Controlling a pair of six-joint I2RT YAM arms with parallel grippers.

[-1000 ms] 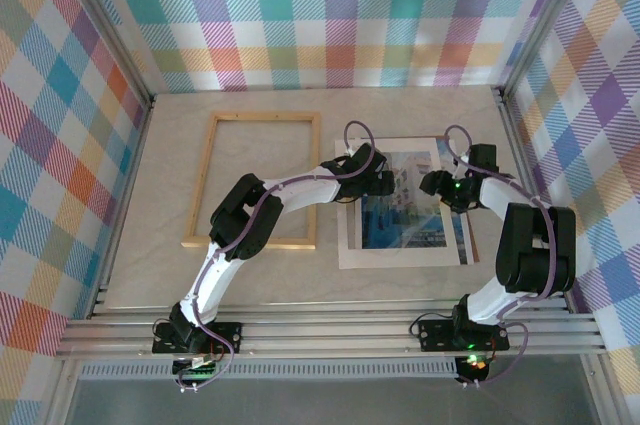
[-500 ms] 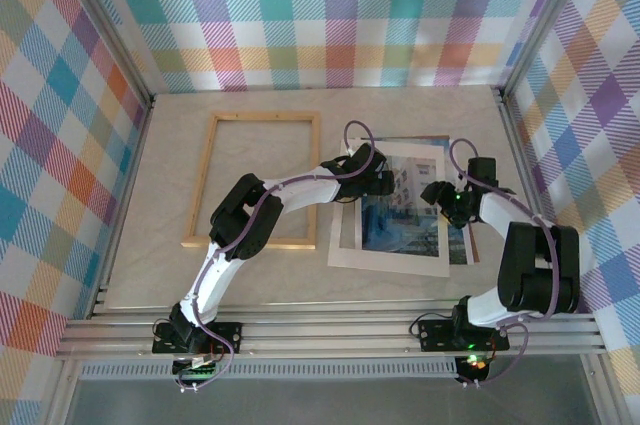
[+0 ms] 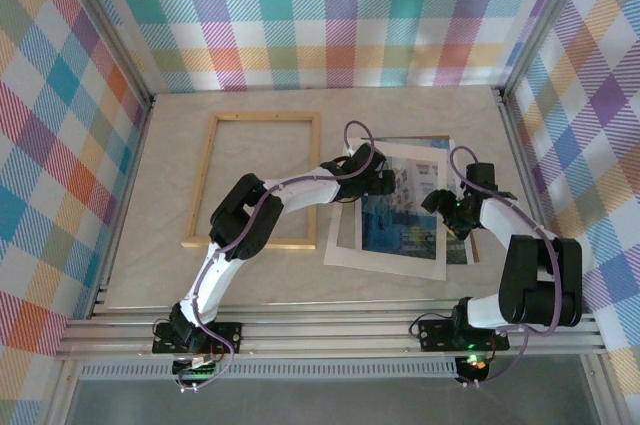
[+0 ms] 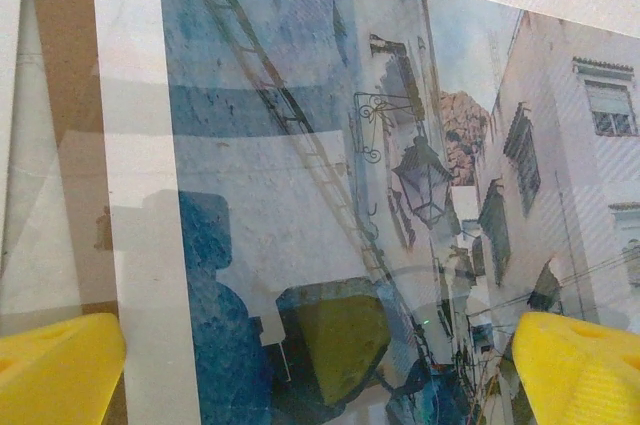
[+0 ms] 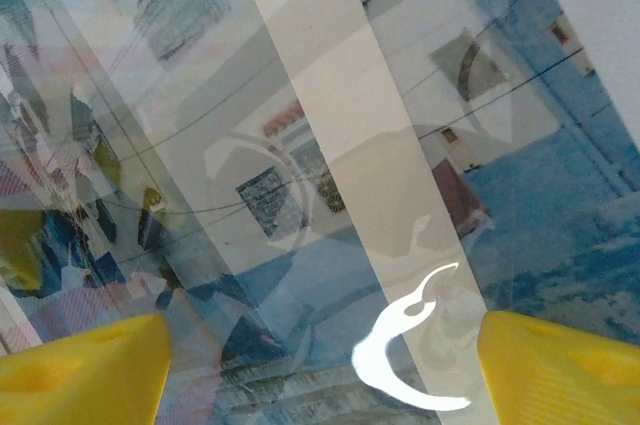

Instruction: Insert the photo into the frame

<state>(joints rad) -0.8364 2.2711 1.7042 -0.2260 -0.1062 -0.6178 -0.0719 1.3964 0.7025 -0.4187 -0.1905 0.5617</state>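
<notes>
Photo (image 3: pixel 402 217) not yet in the frame (image 3: pixel 211 180)
The left hand (image 3: pixel 390 185) and the right hand (image 3: pixel 434 201) are spread wide, holding nothing. The photo lies on the right of the bench (image 3: pixel 170 275), partly hidden by the hands and a white mat (image 3: pixel 385 260). The frame lies just left of it.

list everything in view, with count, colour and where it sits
frame: 1, light golden wood, flat on the table, left of centre
photo: 1, blue-toned buildings, right of the frame
mat: 1, white, skewed over the photo
backing board: 1, brown, edge showing beside the mat
table: 1, beige
walls: multicoloured plaid, around the table
left gripper: 1, yellow fingers, open above the photo
right gripper: 1, yellow fingers, open above the photo
</notes>
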